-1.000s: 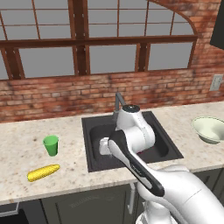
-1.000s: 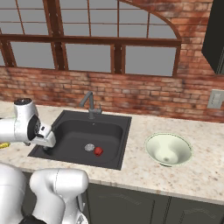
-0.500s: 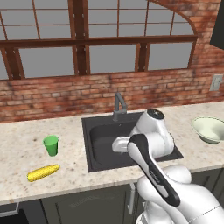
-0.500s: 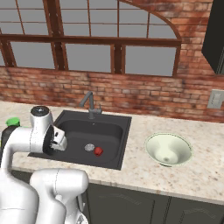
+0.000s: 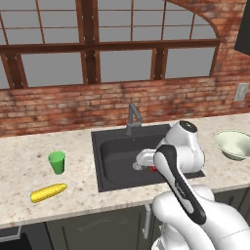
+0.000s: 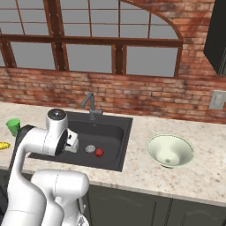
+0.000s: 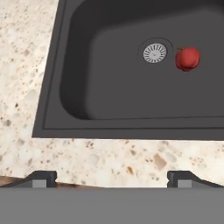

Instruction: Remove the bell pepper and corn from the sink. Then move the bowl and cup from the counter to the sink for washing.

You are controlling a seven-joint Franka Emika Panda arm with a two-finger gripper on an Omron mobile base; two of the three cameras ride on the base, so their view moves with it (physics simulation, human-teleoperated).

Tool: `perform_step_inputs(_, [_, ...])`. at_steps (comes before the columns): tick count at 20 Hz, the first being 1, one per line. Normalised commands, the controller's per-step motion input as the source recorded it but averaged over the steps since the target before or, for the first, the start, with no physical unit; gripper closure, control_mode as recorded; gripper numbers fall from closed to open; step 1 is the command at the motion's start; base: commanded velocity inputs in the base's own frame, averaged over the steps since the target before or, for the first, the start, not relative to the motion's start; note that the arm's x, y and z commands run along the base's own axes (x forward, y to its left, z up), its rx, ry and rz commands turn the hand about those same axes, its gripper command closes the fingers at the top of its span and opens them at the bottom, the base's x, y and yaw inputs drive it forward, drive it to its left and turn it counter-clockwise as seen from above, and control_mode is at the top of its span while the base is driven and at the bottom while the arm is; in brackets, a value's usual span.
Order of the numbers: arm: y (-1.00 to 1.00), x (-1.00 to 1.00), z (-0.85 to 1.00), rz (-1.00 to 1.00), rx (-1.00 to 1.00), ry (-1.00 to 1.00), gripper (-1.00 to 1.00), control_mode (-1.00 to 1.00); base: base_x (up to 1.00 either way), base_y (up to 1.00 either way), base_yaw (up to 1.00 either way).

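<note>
Bell pepper (image 7: 187, 58): upper right, in sink (image 7: 109, 100) beside drain (image 7: 155, 53). Gripper (image 7: 111, 178): jaws wide, holding nothing, over table (image 7: 87, 162) edge.

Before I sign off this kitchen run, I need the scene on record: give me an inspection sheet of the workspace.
Surface: beige speckled counter around a dark sink.
Job's things: bell pepper on the sink floor beside the drain; corn lying on the counter left of the sink; green cup upright behind the corn; bowl on the counter right of the sink.
Clutter: nothing seen.
Grippers: gripper open, empty, above the sink's near edge.
Cables: nothing seen.
Surroundings: faucet behind the basin, brick wall, arched window, wall outlet, dark cabinets below.
</note>
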Motion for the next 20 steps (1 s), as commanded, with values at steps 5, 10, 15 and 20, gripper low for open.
perform_step_inputs(5, [-0.32, 0.11, 0.00, 0.00, 0.00, 0.00, -1.00, -1.00, 0.00, 0.00, 0.00])
perform_step_inputs(10, [-0.26, 0.13, 0.00, 0.00, -0.02, -0.01, -1.00, -1.00, 0.00, 0.00, 0.00])
perform_step_inputs(15, [-0.27, 0.12, 0.00, 0.00, -0.04, -0.01, -1.00, -1.00, 0.00, 0.00, 0.00])
perform_step_inputs(20, [-0.23, 0.11, -0.06, 0.00, -0.08, 0.00, -1.00, -1.00, 0.00, 0.00, 0.00])
